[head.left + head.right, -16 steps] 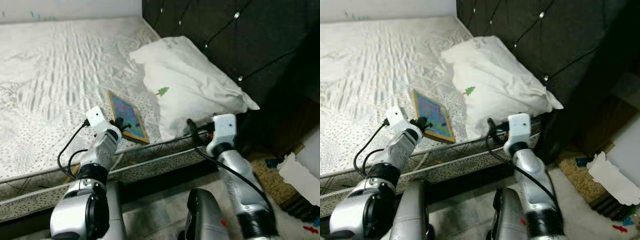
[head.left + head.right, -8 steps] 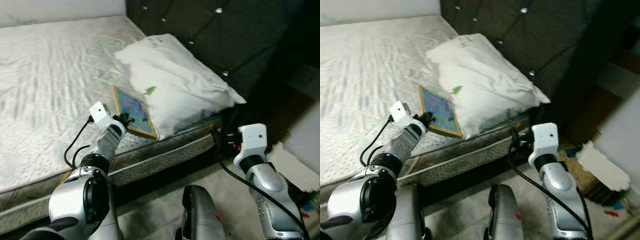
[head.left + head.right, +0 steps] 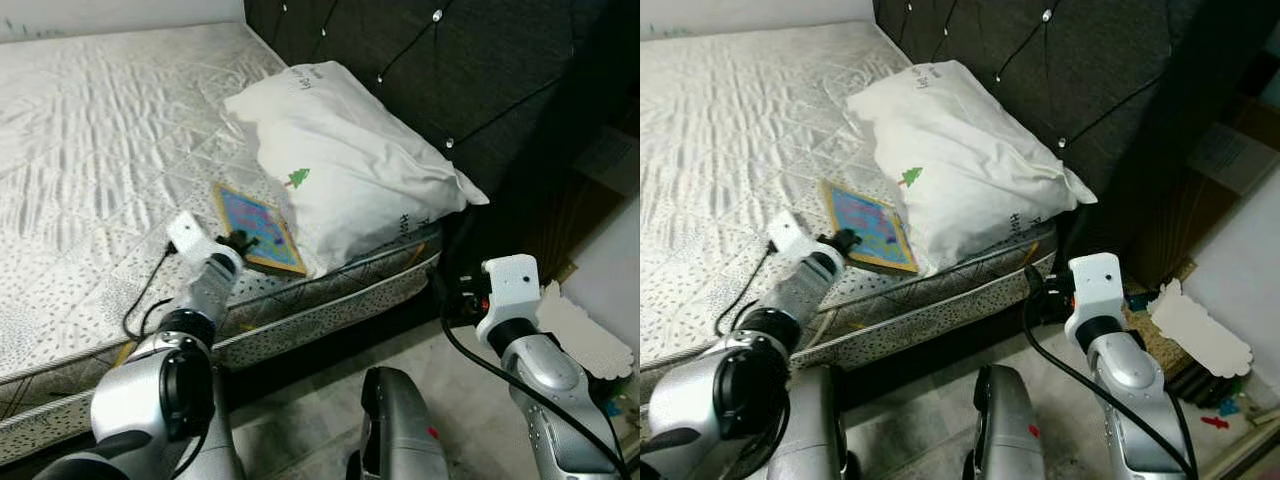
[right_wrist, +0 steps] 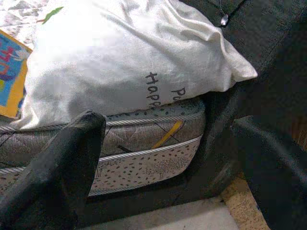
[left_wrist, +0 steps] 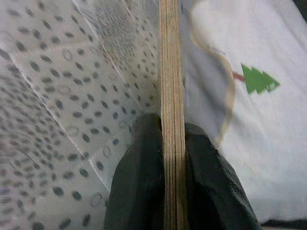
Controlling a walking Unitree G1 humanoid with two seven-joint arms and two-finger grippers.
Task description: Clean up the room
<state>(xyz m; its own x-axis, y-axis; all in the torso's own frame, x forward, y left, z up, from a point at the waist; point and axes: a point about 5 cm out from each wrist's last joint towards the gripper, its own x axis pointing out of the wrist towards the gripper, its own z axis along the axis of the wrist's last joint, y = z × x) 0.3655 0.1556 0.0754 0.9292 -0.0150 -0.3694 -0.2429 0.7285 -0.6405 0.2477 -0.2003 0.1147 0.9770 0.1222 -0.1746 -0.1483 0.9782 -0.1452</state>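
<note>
Between the left end effector (image 5: 172,158) fingers, board (image 3: 256,227) shows edge-on.

White pillow (image 4: 134,57): black handwritten lettering, partly legible, "Happ" and "Po"; rest unreadable.

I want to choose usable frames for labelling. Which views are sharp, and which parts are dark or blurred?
Left eye view: evenly lit, sharp on the pillow; dark below the mattress. Left wrist view: the wooden board is crisp, the black fingers soft. Right wrist view: fingers blurred and dark.
</note>
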